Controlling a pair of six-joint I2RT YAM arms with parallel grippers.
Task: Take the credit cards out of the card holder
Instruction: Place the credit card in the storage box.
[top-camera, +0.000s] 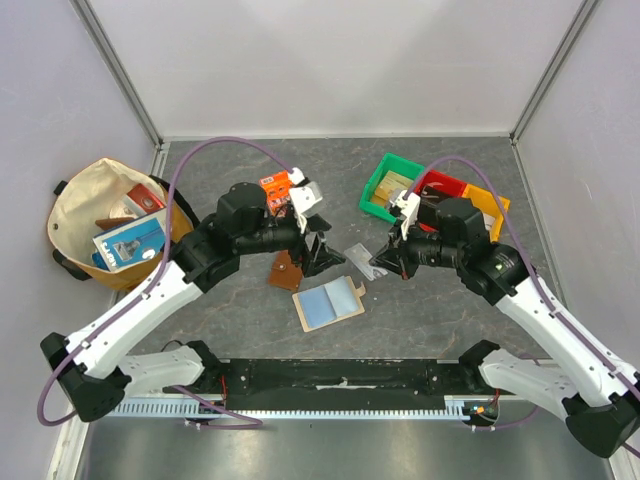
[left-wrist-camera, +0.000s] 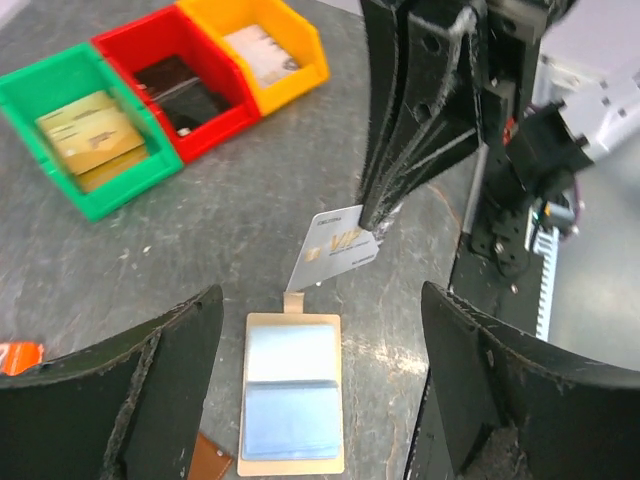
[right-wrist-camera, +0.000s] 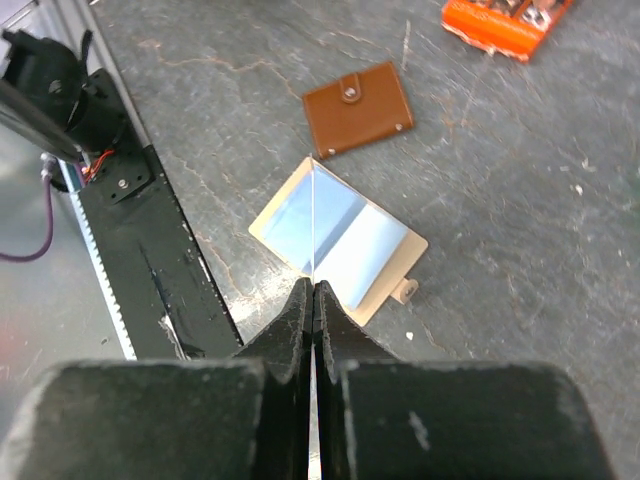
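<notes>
The beige card holder (top-camera: 328, 303) lies open on the table, pale blue lining up, snap tab at its right edge. My right gripper (top-camera: 385, 260) is shut on a silver credit card (top-camera: 360, 254) and holds it above the table just beyond the holder. In the right wrist view the card (right-wrist-camera: 313, 215) shows edge-on between the shut fingertips (right-wrist-camera: 300, 300), over the holder (right-wrist-camera: 355, 245). In the left wrist view the card (left-wrist-camera: 335, 252) hangs over the holder (left-wrist-camera: 292, 390). My left gripper (left-wrist-camera: 322, 305) is open and empty, hovering above the holder; it also shows in the top view (top-camera: 318, 250).
A brown wallet (top-camera: 285, 270) lies shut left of the holder. Green (top-camera: 390, 186), red (top-camera: 437, 185) and yellow (top-camera: 492, 208) bins stand at the back right, with cards inside. An orange packet (top-camera: 275, 187) lies behind the left arm. A cloth bag (top-camera: 110, 225) of items sits far left.
</notes>
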